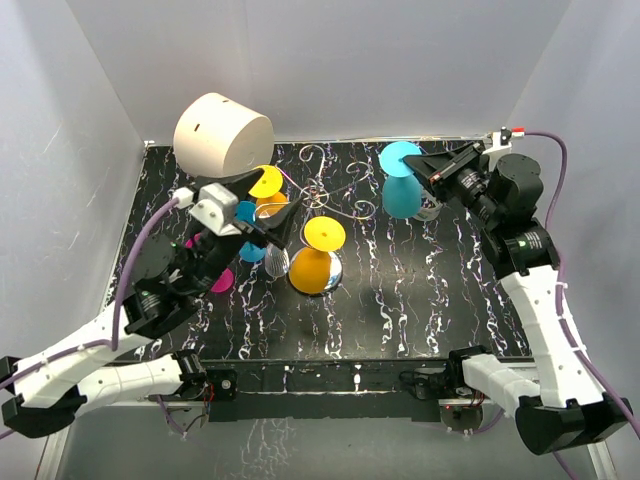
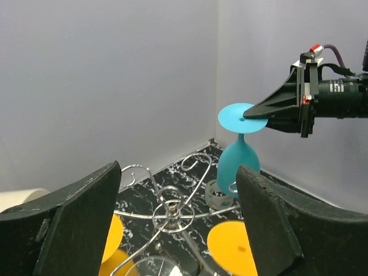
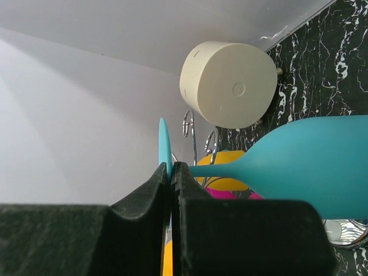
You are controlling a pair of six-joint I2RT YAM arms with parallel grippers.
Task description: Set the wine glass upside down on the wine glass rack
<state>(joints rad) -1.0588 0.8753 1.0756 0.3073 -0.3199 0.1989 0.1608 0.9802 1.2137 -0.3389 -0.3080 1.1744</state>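
Observation:
A teal wine glass (image 1: 403,197) hangs upside down above the back right of the table, foot up, bowl down. My right gripper (image 1: 412,163) is shut on the edge of its foot, as the right wrist view (image 3: 171,169) shows, with the bowl (image 3: 310,167) to the right. The wine glass rack (image 1: 318,195) is a silver wire stand left of the glass. Its curled arms (image 2: 169,213) lie between my left gripper's wide-open fingers (image 2: 75,224). The left gripper (image 1: 275,232) hovers at the rack's near left side, empty. The teal glass (image 2: 238,161) is beyond the rack's right arm.
Two yellow glasses (image 1: 265,182) (image 1: 322,255) hang upside down on the rack, and a clear glass (image 1: 277,262) is under my left gripper. A magenta glass (image 1: 218,278) and another teal one (image 1: 247,215) are on the left. A big cream cylinder (image 1: 222,135) stands back left. A tape roll (image 2: 218,192) lies under the held glass.

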